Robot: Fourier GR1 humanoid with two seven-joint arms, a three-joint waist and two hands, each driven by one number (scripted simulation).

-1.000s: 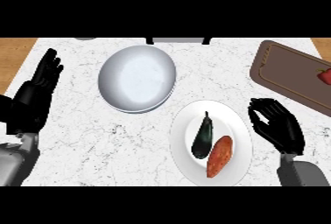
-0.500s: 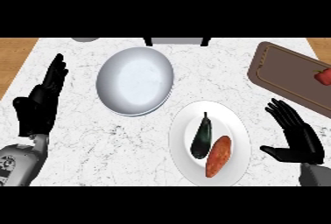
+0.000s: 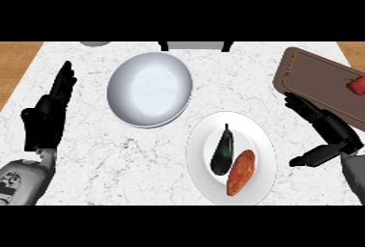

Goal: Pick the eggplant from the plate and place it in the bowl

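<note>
**A:** So the eggplant (image 3: 222,152) is lying on the plate (image 3: 203,144), just to the left of the right hand (image 3: 329,135), stem end pointing away from the robot. It's touching the orange sweet potato (image 3: 241,172) along its lower side. How do you reckon it handles?

**B:** My guess: light, fairly stiff, not fragile, but that glossy dark skin looks slippery. It also tapers, so I'd grab the fat middle rather than the thin stem end. Come from above and across its width, and stay clear of the sweet potato.

**A:** And the hand?

**B:** Right hand is beside the plate's right rim, not touching it. Fingers are straight and together, pointing up and away, thumb sticking out toward the plate. Holding nothing. It'd have to swing left and tip palm-down.

**A:** The other one?

**B:** Left hand (image 3: 49,118) is resting at the bench's (image 3: 100,159) left edge, fingers straight up, nothing in it. The bowl (image 3: 149,89) sits to its right, and up-left of the right hand, just beyond the plate. Cutting board (image 3: 317,77) is right behind the right hand's fingertips.
</note>
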